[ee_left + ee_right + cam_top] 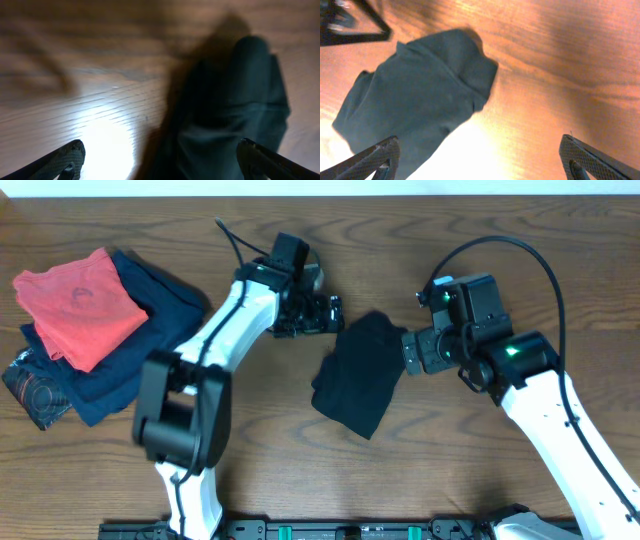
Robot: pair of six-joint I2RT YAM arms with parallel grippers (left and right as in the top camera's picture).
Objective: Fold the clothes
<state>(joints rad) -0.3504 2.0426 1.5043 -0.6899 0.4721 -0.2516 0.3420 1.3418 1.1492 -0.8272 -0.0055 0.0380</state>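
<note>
On the wooden table (300, 450), the overhead view shows the black T-shirt (358, 375) bunched at the centre between the left gripper (335, 313) and the right gripper (408, 350), with a red and navy pile (100, 330) far left. The left wrist view shows its fingers (70, 156) spread wide, the shirt ahead to the right. In the right wrist view the fingers (377, 159) are likewise spread, the shirt ahead to the left.
</note>
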